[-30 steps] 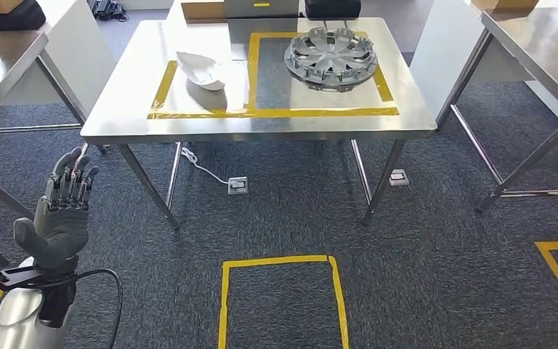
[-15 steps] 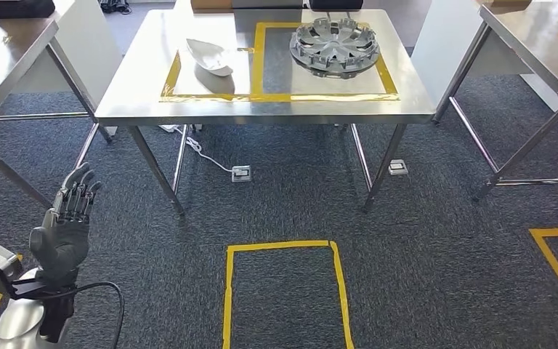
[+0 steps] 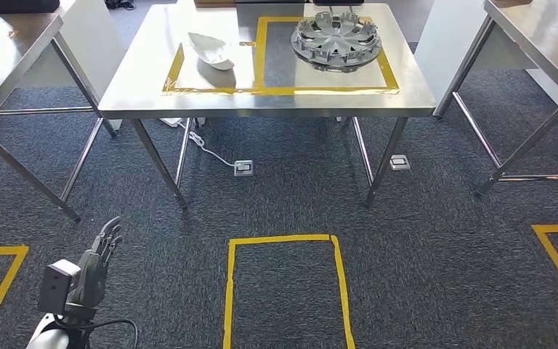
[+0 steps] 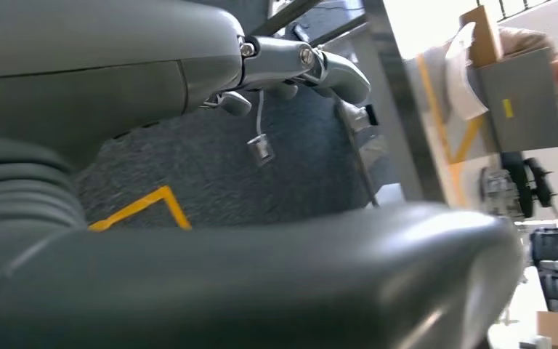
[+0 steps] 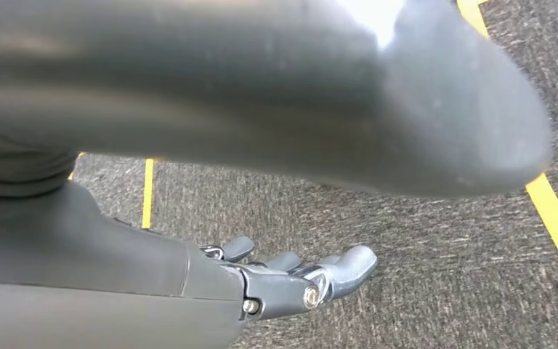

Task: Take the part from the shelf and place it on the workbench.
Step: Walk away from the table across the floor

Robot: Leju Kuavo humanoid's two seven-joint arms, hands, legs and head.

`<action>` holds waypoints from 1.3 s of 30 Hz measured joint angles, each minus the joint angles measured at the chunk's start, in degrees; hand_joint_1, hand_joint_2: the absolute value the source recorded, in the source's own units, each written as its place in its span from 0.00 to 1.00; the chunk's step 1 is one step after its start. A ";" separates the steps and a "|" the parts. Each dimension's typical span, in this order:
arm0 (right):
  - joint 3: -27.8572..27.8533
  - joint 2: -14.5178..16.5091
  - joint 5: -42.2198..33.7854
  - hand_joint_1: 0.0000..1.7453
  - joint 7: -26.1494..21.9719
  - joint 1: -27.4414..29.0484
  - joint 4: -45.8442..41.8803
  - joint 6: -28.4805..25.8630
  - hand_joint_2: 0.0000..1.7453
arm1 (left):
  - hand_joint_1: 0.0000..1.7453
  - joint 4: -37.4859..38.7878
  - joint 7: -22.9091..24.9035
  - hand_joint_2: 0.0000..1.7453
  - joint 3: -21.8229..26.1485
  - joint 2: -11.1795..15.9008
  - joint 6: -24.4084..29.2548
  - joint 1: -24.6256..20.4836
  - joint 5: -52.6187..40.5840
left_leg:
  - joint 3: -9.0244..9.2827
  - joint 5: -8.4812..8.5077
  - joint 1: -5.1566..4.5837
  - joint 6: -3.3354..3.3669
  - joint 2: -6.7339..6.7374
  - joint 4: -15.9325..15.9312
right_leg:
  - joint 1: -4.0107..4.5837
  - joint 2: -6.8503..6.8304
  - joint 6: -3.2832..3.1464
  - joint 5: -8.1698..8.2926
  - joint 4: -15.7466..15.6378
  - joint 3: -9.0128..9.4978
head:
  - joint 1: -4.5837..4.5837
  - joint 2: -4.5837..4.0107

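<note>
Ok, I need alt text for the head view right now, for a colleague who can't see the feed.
A steel workbench stands ahead on grey carpet, with a silver wheel cover and a white curved part inside yellow taped boxes on its top. The robot's left hand hangs low, open and holding nothing. A yellow taped square marks the floor in front.

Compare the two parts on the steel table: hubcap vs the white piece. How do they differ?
The hubcap is silver-grey, round and spoked; the white part is plain white, elongated and pointed. The hubcap looks larger than the white part. The hubcap lies in the right taped box, the white part in the left one. Both rest on the steel table, untouched by either hand.
</note>
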 joint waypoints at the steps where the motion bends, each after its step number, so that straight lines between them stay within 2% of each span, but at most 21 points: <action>1: 0.00 0.02 0.02 0.00 0.11 -0.02 0.00 0.07 0.00 | 0.00 1.82 0.17 1.00 0.45 -0.13 -0.06 0.07 -0.95 | 0.02 0.07 0.03 -0.14 0.01 -0.12 | 0.03 -0.01 -0.12 -0.01 0.04 -0.02 | -0.02 0.00; 6: 0.00 0.32 0.29 0.00 1.48 -0.04 0.00 0.49 0.00 | 0.00 15.26 -0.50 1.00 3.19 -0.43 1.73 -0.60 -7.20 | 0.09 0.43 0.07 -0.73 0.00 -0.53 | 0.08 -0.04 -0.60 0.08 0.08 -0.13 | -0.06 0.00; 11: 0.00 0.55 0.50 0.00 3.83 -0.10 0.00 0.58 0.00 | 0.00 32.79 -1.16 1.00 5.95 -0.43 5.19 -3.88 -11.53 | 0.04 0.64 0.08 -1.01 -0.04 -0.60 | 0.08 -0.07 -0.79 0.22 0.12 -0.17 | -0.05 0.00; 15: 0.00 0.66 0.84 0.00 5.62 -0.14 0.00 1.47 0.00 | 0.00 44.22 2.45 1.00 7.73 -0.42 7.32 -5.73 -12.37 | 0.03 0.66 0.08 -1.01 -0.04 -0.52 | 0.05 -0.06 -0.78 0.29 0.12 -0.16 | -0.06 0.00; 20: 0.01 0.93 1.83 0.00 6.87 -0.20 0.00 2.89 0.00 | 0.00 52.96 11.01 1.00 9.38 -1.25 8.79 -5.98 -12.57 | -0.03 0.64 0.08 -0.98 -0.03 -0.40 | 0.02 -0.05 -0.73 0.32 0.12 -0.15 | -0.06 0.00; 24: 0.16 1.22 2.53 0.00 7.34 -0.31 0.00 3.65 1.00 | 0.00 56.65 20.69 1.00 10.80 -2.93 11.28 -5.71 -12.04 | -0.09 0.62 0.07 -0.93 -0.04 -0.31 | 0.02 -0.08 -0.69 0.34 0.12 -0.15 | -0.06 0.00; 26: 0.27 1.36 2.80 0.00 7.25 -0.36 0.00 4.01 1.00 | 0.00 57.74 25.05 1.00 11.75 -3.92 12.74 -5.66 -11.23 | -0.10 0.63 0.07 -0.92 -0.04 -0.30 | 0.02 -0.09 -0.66 0.36 0.12 -0.15 | -0.06 0.00; 28: 0.31 1.45 2.90 0.00 7.23 -0.40 0.00 4.35 1.00 | 0.00 58.43 27.08 1.00 12.62 -4.80 13.43 -5.67 -10.71 | -0.11 0.64 0.07 -0.89 -0.05 -0.29 | 0.01 -0.10 -0.62 0.39 0.11 -0.15 | -0.05 0.00; 39: 1.12 1.56 2.85 0.00 6.42 -0.38 0.00 4.17 1.00 | 0.00 59.78 27.79 1.00 14.64 -7.59 10.51 -5.90 -9.99 | -0.11 0.69 0.07 -0.84 -0.05 -0.28 | 0.02 -0.11 -0.58 0.48 0.11 -0.15 | -0.06 0.00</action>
